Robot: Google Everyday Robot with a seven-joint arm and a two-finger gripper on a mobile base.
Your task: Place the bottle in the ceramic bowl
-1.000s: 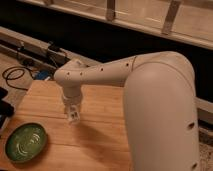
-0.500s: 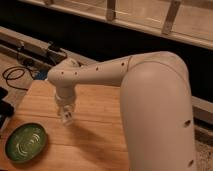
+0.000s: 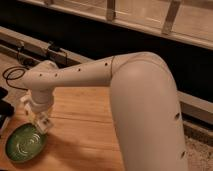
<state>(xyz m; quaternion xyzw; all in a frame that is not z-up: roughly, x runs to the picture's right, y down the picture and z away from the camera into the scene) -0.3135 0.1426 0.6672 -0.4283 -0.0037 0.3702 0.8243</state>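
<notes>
The green ceramic bowl (image 3: 23,145) sits on the wooden table at the front left, glossy with pale streaks inside. My gripper (image 3: 40,118) hangs from the white arm just above the bowl's far right rim. It is shut on the small white bottle (image 3: 45,125), whose lower end with dark label marks pokes out below the fingers, over the bowl's edge. The upper part of the bottle is hidden by the gripper.
The wooden table (image 3: 85,135) runs under the arm. My large white arm fills the right half of the view. A black object (image 3: 4,114) lies at the table's left edge. Black cables (image 3: 12,75) lie on the floor behind, below a dark wall rail.
My gripper has moved left and toward the front with the bottle, from the middle of the table to the bowl's right rim.
</notes>
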